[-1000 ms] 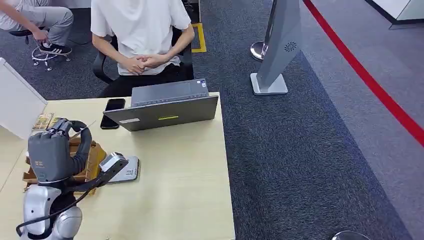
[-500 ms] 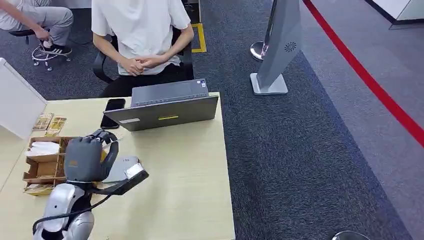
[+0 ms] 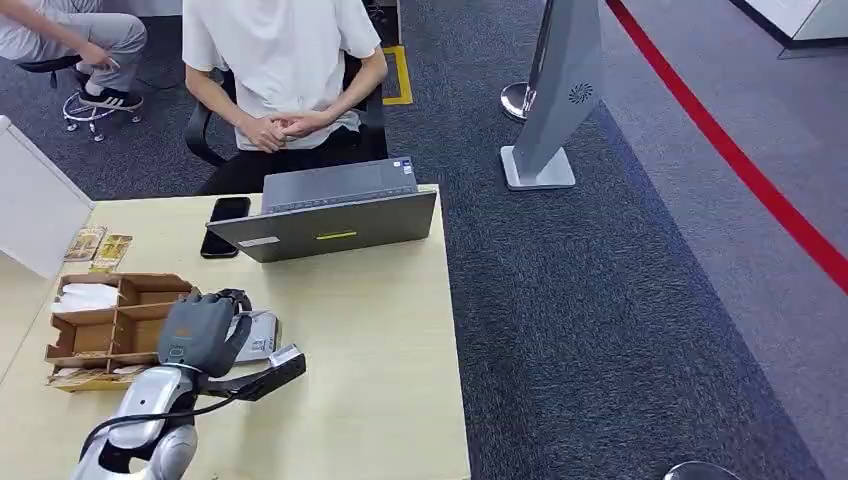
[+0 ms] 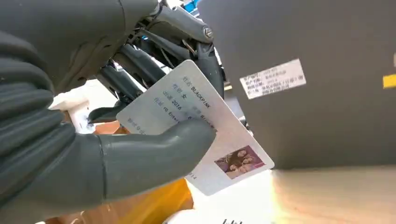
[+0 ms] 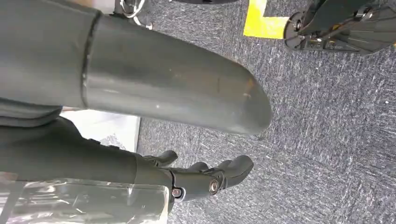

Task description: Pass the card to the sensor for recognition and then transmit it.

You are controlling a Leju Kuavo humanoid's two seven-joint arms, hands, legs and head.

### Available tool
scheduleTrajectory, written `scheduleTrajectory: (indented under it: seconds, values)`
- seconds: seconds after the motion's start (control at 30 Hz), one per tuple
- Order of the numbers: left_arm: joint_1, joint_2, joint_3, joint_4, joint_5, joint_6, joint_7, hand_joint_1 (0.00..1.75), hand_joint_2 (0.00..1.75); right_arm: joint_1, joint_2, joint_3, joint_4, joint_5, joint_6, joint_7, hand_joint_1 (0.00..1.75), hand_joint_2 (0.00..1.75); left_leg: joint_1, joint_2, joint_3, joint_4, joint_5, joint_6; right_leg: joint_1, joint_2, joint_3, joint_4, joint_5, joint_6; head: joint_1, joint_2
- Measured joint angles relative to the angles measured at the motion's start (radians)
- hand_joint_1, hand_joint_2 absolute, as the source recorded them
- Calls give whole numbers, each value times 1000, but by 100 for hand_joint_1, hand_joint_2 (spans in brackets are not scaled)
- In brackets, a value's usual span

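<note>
While the left hand [image 3: 200, 333] is lowered at the lower left of the head view, a white card [image 4: 196, 123] is pinched between its thumb and fingers. On the card, "BLACKPINK" and "2016" can be read beside a small photo, as seen in the left wrist view. At far left, a cardboard organizer [image 3: 110, 330] is seen with white paper in its upper left compartment. Just right of the hand, the grey sensor [image 3: 262, 335] is partly covered by the fingers. Further up, a phone [image 3: 224, 226] and a laptop [image 3: 330, 212] with a white label lie near the table [image 3: 380, 380] edge. Bare tabletop is left at lower centre. The right hand [image 5: 205, 179] is seen over carpet, fingers loosely apart, nothing held.
</note>
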Motion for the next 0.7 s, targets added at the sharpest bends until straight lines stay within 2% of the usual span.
scheduleTrajectory:
  seconds: [0.17,0.7]
  values:
    - [-4,8,-14,18,0,-3,3,175,175,0,0,-5,0,0,0,0,0,0,0,0,0,0,0,0,0,0,0,0,0,0,0,0]
    - [-39,50,-40,70,10,-78,53,175,175,0,0,-23,0,12,-3,5,0,0,0,0,0,0,0,0,0,0,0,0,0,0,0,0]
